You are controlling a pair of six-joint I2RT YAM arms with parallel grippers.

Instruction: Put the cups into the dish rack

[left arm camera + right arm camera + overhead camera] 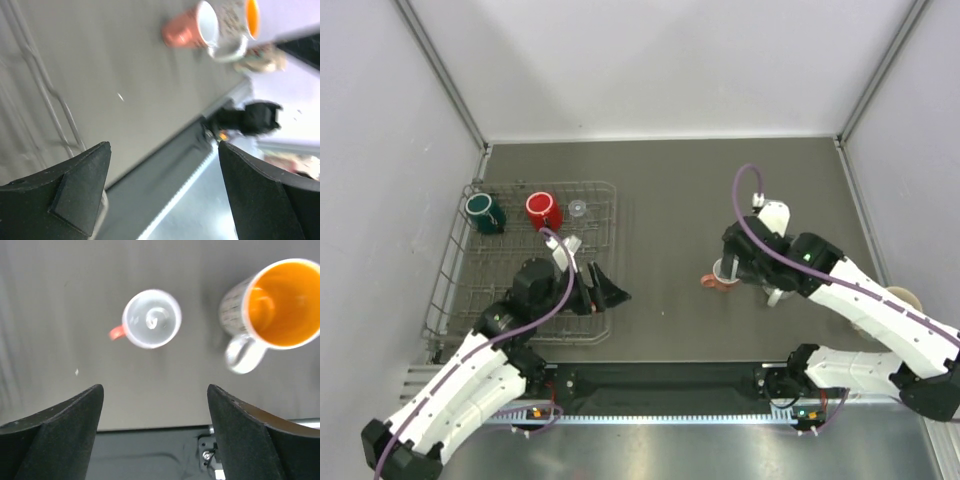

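**Top external.**
- Dish rack [610, 190]: at the left, holding a dark green mug [484, 212], a red mug [543, 210] and a clear glass [578, 208].
- Left gripper [603, 292]: over the rack's near right corner, jaws apart, nothing between them.
- Right gripper [745, 268]: well apart from the rack. The pink mug [722, 277] is just beside it on the rack side. The white mug [775, 297] is close on its other side.
- The right arm is clearly the nearer to both loose mugs.

**Left wrist.**
- Left gripper [165, 200]: released.
- Rack wire [45, 100]: off its left finger.
- Pink mug [187, 30] and white mug [235, 25]: far ahead of this claw.

**Right wrist.**
- Right gripper [155, 432]: spread wide and empty.
- Pink mug [151, 318]: upright, mouth up, straight ahead and centred between the fingers. Its handle points toward the left-hand finger.
- White mug with orange inside [280, 305]: ahead and past the right-hand finger, handle turned back toward the claw.

**Judgement.** The pink mug is the likely pick, by a straight advance onto its rim.
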